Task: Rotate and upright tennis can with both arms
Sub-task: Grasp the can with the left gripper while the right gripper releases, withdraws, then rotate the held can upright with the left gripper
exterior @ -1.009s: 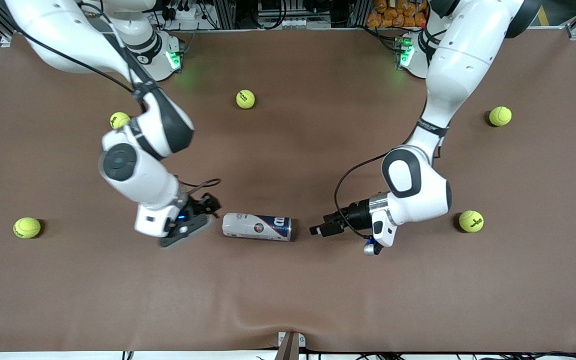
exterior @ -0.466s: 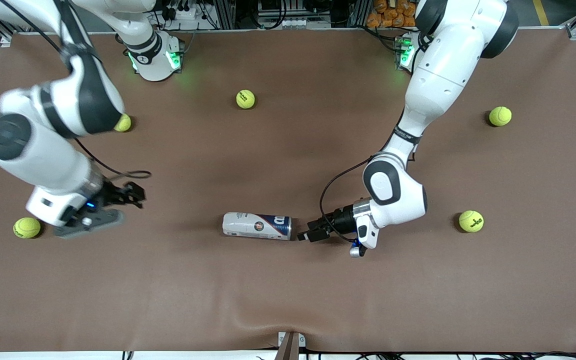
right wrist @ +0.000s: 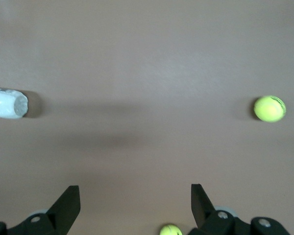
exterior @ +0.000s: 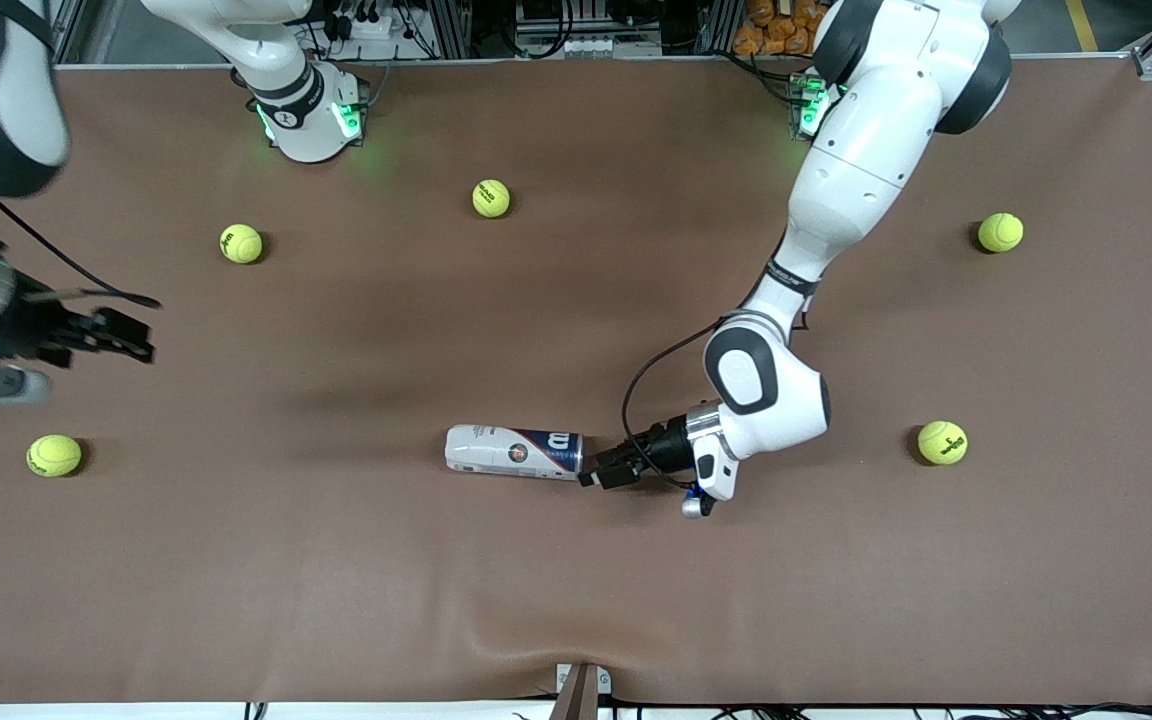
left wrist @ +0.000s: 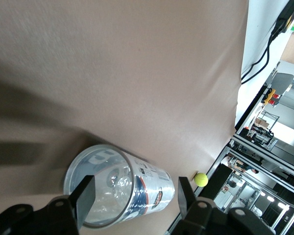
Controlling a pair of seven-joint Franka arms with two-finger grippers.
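Note:
The tennis can (exterior: 513, 453) lies on its side on the brown table, navy logo end toward the left arm's end. My left gripper (exterior: 591, 475) is low at that end, open. In the left wrist view the can's clear rimmed mouth (left wrist: 102, 188) sits between the fingers (left wrist: 86, 195), which are not closed on it. My right gripper (exterior: 126, 340) is open and empty, raised over the right arm's end of the table, well apart from the can. The right wrist view shows the can's white end (right wrist: 7, 103) and my open right gripper (right wrist: 134, 200).
Several yellow-green tennis balls lie scattered: one (exterior: 54, 455) near the right gripper, one (exterior: 240, 243) and one (exterior: 490, 197) nearer the bases, one (exterior: 942, 442) and one (exterior: 1000, 232) toward the left arm's end. The table's front edge (exterior: 576, 695) is nearest the camera.
My right arm has swung away from the can's white end toward its own end of the table. My left gripper has moved in to the can's navy end.

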